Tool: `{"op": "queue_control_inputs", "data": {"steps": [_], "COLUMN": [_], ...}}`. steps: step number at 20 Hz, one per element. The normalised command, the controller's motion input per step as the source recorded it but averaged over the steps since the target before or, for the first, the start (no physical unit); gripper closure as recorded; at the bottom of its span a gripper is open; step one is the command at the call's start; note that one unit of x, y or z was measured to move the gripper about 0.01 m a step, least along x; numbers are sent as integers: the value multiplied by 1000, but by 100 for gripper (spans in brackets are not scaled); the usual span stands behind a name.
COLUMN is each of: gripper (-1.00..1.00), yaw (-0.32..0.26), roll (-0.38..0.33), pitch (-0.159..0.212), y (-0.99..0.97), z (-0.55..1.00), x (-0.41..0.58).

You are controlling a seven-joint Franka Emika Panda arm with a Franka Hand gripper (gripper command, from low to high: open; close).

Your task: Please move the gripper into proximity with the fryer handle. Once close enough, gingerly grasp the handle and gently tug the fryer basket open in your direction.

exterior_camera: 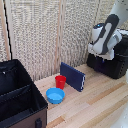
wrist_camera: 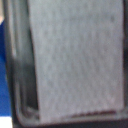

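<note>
In the exterior view the boxy black air fryer stands at the back right of the wooden table. My white gripper hangs from the arm at the fryer's front, low against it. Its fingers are hidden against the black body, so I cannot tell whether they are open or shut. The fryer handle and the basket's front panel cannot be made out. The wrist view is blurred and very close: a grey textured surface in a dark frame, with a blue patch at one edge.
A big black soft-sided case fills the exterior view's left front. A dark blue flat slab leans upright mid-table, with a red cup and a blue bowl in front of it. Beige ribbed panels stand behind.
</note>
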Motion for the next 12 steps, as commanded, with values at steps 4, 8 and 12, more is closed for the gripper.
{"op": "queue_control_inputs", "data": {"steps": [4, 8, 12], "gripper": [100, 100, 100], "yaw": [-68, -38, 0], "roll": [282, 108, 0], "pitch": [122, 70, -37], "y": [597, 860, 1000], "z": [49, -225, -576], "x": [157, 86, -38]}}
